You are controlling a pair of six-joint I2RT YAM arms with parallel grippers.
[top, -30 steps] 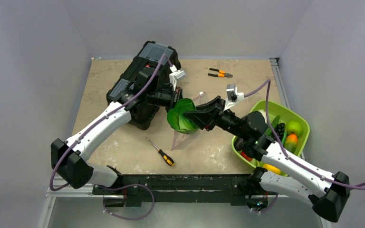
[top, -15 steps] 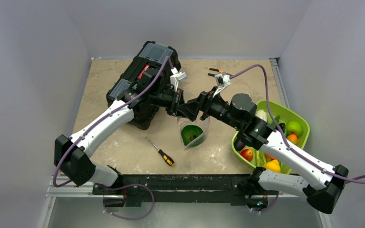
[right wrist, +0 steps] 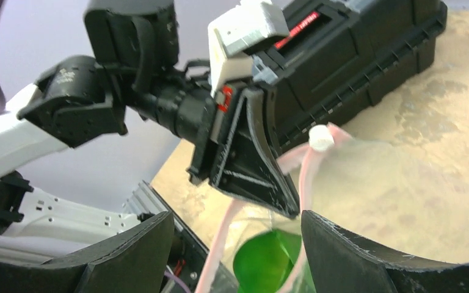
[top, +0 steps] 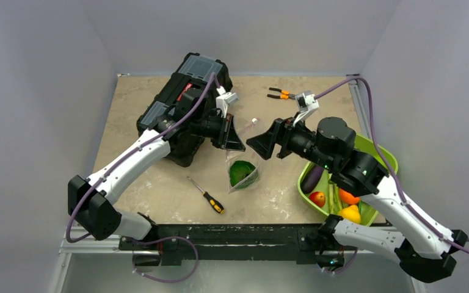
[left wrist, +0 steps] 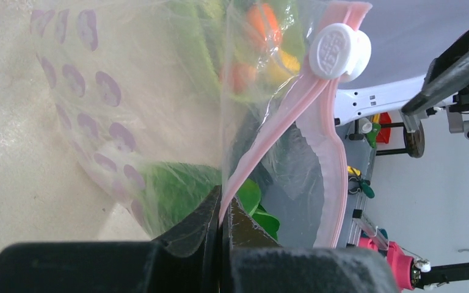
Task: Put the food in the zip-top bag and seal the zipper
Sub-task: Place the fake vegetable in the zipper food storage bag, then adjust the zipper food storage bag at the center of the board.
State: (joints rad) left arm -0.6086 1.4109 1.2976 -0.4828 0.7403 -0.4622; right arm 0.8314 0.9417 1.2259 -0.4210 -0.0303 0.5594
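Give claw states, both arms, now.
Left claw: shut on the pale-pink zipper strip of the clear plastic zip-top bag.
Right claw: open, holding nothing.

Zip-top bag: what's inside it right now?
One leafy green toy sits low inside the zip-top bag. Nothing else shows in it. The left gripper pinches its rim and covers the bag's near corner in the left wrist view.
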